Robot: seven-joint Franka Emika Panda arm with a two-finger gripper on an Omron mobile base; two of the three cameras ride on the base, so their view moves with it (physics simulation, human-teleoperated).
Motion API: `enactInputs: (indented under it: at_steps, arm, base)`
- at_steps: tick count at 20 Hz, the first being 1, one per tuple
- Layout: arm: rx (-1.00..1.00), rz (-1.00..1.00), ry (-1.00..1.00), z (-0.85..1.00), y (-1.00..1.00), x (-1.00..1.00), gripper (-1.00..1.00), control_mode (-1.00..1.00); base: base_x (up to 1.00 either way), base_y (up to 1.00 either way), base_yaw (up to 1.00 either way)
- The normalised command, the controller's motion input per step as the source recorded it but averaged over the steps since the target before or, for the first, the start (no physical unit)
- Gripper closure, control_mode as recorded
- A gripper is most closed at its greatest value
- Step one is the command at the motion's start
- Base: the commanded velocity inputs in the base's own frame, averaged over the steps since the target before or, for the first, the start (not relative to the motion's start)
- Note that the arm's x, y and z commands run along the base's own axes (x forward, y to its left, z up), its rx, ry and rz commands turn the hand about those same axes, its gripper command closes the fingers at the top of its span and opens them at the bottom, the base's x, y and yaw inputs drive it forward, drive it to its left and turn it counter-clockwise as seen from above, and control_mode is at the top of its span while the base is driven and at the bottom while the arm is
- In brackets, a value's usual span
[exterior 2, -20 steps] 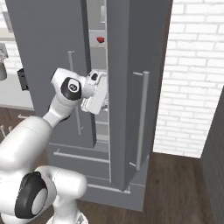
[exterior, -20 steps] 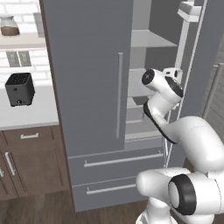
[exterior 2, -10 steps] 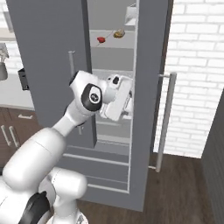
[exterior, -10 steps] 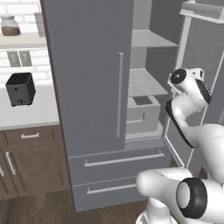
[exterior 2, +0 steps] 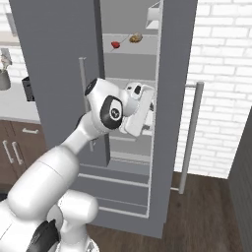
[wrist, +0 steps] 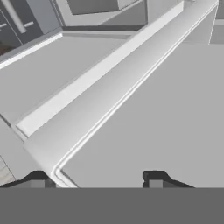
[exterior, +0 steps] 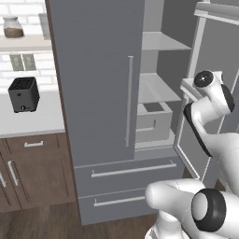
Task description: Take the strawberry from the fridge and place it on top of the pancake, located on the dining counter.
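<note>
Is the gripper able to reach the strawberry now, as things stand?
Probably yes. The fridge right door stands open, and the strawberry lies uncovered on an upper shelf beside a tan food item. The gripper is lower, so it must rise.

A: Any lettering on the fridge (exterior: pixel 98 112)?
B: None readable, on doors or drawers.
A: The black toaster (exterior: pixel 23 94) left of it, or the jar (exterior: pixel 12 26) above?
B: Blank too.

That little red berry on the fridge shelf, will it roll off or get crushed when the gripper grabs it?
The small, rounded bright red strawberry would probably roll if nudged. It sits on a flat pale grey shelf beside a lumpy tan-brown food item. It looks light, and is likely soft enough to bruise.
</note>
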Motion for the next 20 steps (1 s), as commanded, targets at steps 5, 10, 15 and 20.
enactInputs:
  at_steps: [5,10,15,20]
  arm:
    - [0.01,0.0,-0.14,0.03,0.05,-0.69,-1.0,-1.0]
    - [0.0,-0.02,-0.04,0.19,0.51,-0.31,-1.0,-1.0]
    - [0.0,-0.07,-0.02,0.01,0.78,0.02,-1.0,-1.0]
    - [0.08,-0.06,-0.18,0.0,0.9,0.11,-1.0,-1.0]
  base:
    - [0.0,0.0,0.0]
    - [0.0,0.0,0.0]
    - [0.0,0.0,0.0]
    - [0.0,0.0,0.0]
